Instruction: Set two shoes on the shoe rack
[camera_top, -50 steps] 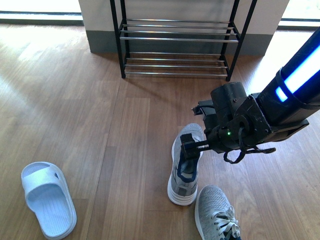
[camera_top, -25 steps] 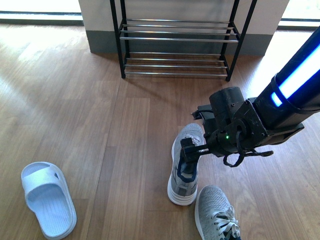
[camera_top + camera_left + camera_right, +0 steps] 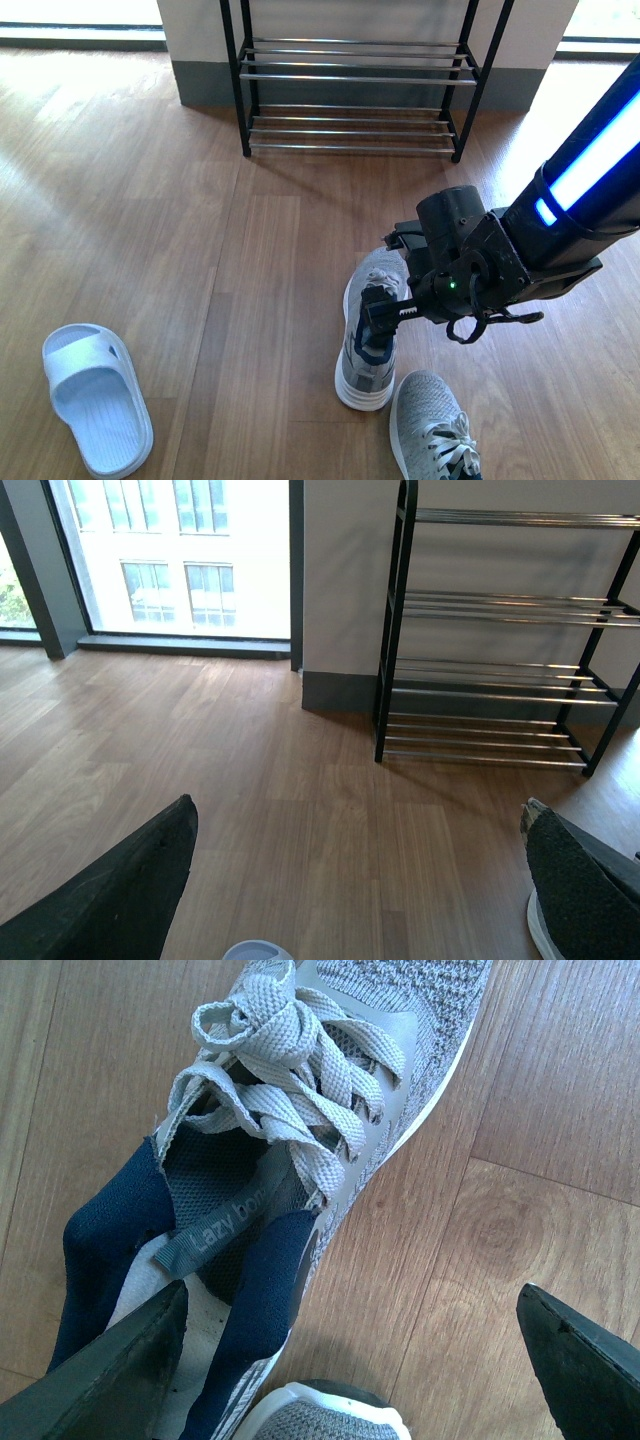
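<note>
The right gripper (image 3: 381, 316) hangs low over a grey knit sneaker (image 3: 362, 372) that stands on the wooden floor (image 3: 200, 220), toe towards the shoe rack (image 3: 360, 76). Its claw is spread wide. In the right wrist view one finger (image 3: 115, 1375) sits over the navy-lined heel opening while the other is out over bare boards beside the shoe, so the sneaker's side wall lies between them. Whether the inner finger touches the insole is hard to tell. The grey laces (image 3: 285, 1055) are loosely tied, and a tongue label (image 3: 215, 1235) reads roughly "Lazy bone". The second grey sneaker (image 3: 430, 432) lies just beside the first, nearer the robot, with its toe close to the first one's heel. A pale blue rubber slide (image 3: 95, 395) rests well apart to the left. The rack stands against the wall at the far side, and its silver bars hold nothing. The left gripper (image 3: 357, 810) is held above the floor with its fingers wide apart, facing the rack and gripping nothing.
</note>
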